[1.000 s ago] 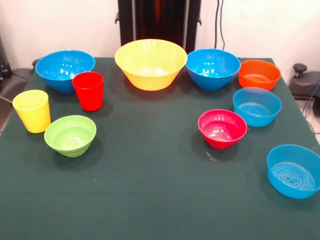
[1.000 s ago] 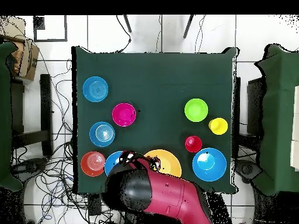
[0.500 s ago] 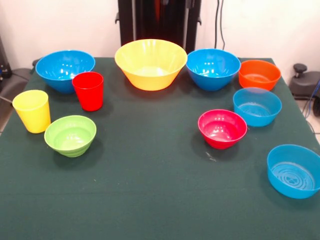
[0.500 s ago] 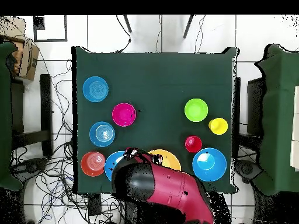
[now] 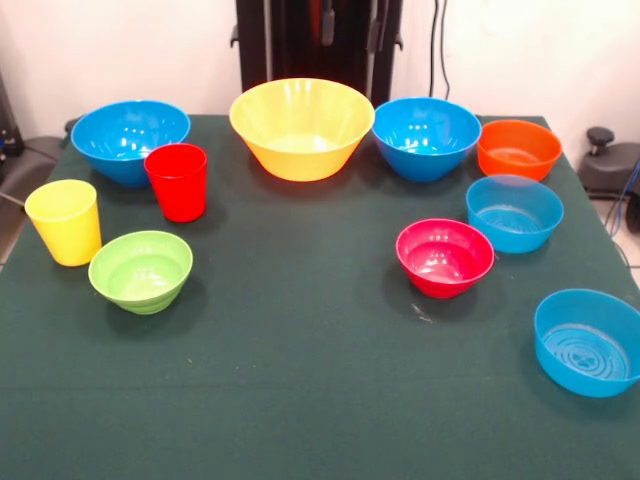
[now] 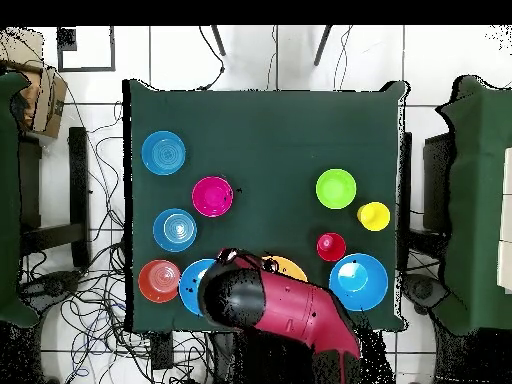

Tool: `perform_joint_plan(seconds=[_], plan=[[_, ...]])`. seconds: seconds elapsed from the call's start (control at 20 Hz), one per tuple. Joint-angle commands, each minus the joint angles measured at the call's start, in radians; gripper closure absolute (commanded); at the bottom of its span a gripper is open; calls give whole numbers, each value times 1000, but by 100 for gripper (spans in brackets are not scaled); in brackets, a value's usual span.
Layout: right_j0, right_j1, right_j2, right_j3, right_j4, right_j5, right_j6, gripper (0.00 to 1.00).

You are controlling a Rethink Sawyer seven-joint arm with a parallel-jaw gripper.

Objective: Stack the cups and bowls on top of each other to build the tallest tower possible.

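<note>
Nothing is stacked. The big yellow-orange bowl [image 5: 301,128] stands at the far middle between two deep blue bowls [image 5: 130,138] [image 5: 426,137]. The orange bowl [image 5: 518,148], two paler blue bowls [image 5: 514,212] [image 5: 588,342] and the pink-red bowl [image 5: 444,256] are on the right. The red cup [image 5: 178,181], yellow cup [image 5: 65,222] and light green bowl [image 5: 141,270] are on the left. My gripper [image 5: 351,22] shows only its two grey fingertips at the top edge, apart and empty, above and behind the yellow-orange bowl. In the overhead view my arm [image 6: 270,310] covers most of that bowl [image 6: 291,268].
The green table [image 5: 300,400] holds only these cups and bowls. The black pedestal [image 5: 280,40] stands behind the far edge. Cables and other tables surround the table in the overhead view [image 6: 260,130].
The fingertips have come down into the top of the front view. In the overhead view the arm is still over the yellow-orange bowl. No cup or bowl has moved.
</note>
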Motion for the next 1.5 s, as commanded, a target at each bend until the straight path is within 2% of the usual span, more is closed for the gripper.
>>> perform_joint_plan(seconds=[0.05,0.5,1.05,1.3,1.5], plan=[[-39,136,79,-48,-13,-76,99,0],[-65,212,95,-67,-27,-145,91,0],[-87,467,95,-204,-58,-276,65,0],[-94,613,84,-311,-53,-355,68,0],[-112,737,92,-419,-44,-376,51,0]])
